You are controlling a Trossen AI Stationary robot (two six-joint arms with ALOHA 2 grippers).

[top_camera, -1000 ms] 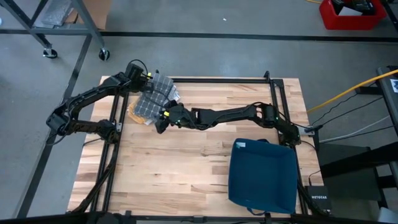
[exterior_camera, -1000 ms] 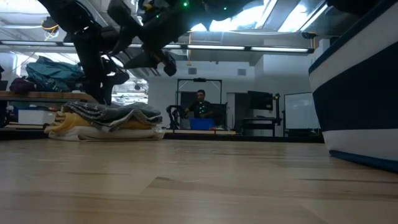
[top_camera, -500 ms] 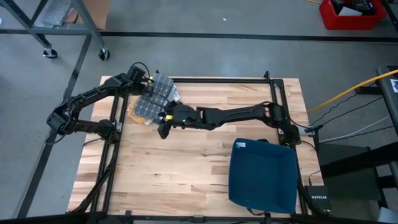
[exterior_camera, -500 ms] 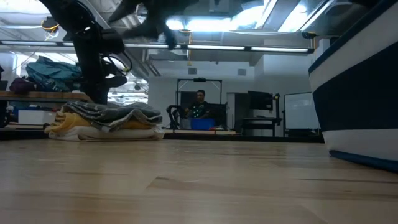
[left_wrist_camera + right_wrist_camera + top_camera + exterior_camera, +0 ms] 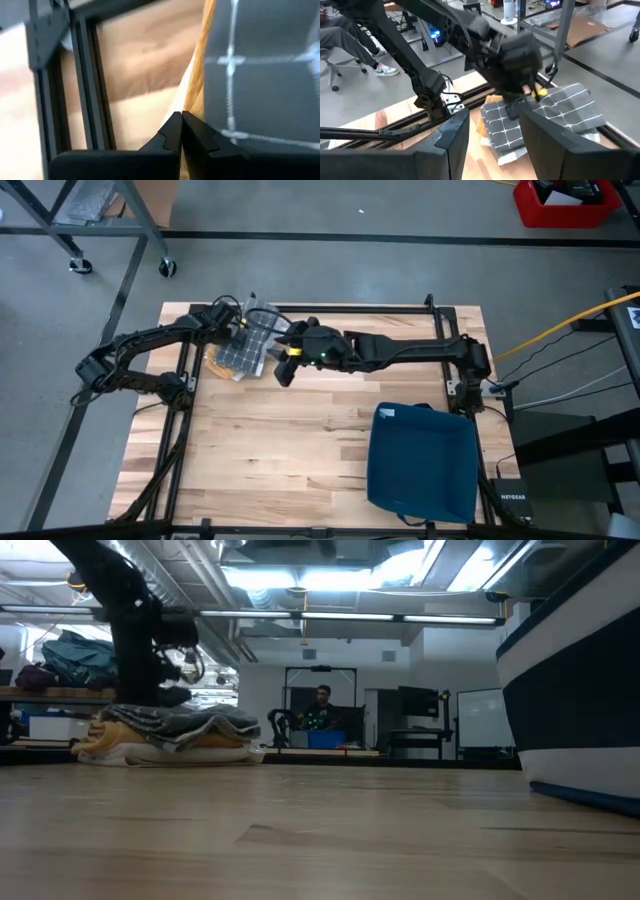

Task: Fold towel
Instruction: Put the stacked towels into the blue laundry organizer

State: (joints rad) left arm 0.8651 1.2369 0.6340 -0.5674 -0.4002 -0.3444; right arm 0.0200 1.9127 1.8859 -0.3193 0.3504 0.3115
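Two grippers at the towel stack

Since the earlier frame, the right gripper [image 5: 283,372] has lifted off, fingers spread and empty. The left gripper [image 5: 181,131] has pressed together, empty, just over the grey checked towel's edge. One towel stack lies at the far left corner, long axis diagonal. One blue bin [image 5: 420,465] sits near right.

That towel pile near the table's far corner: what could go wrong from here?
The left tool is shut at the edge of the stacked towels, so it may push the layers out of line. The pile sits close to the black frame rail, where cloth could snag. The right tool hovers close by, risking a bump.
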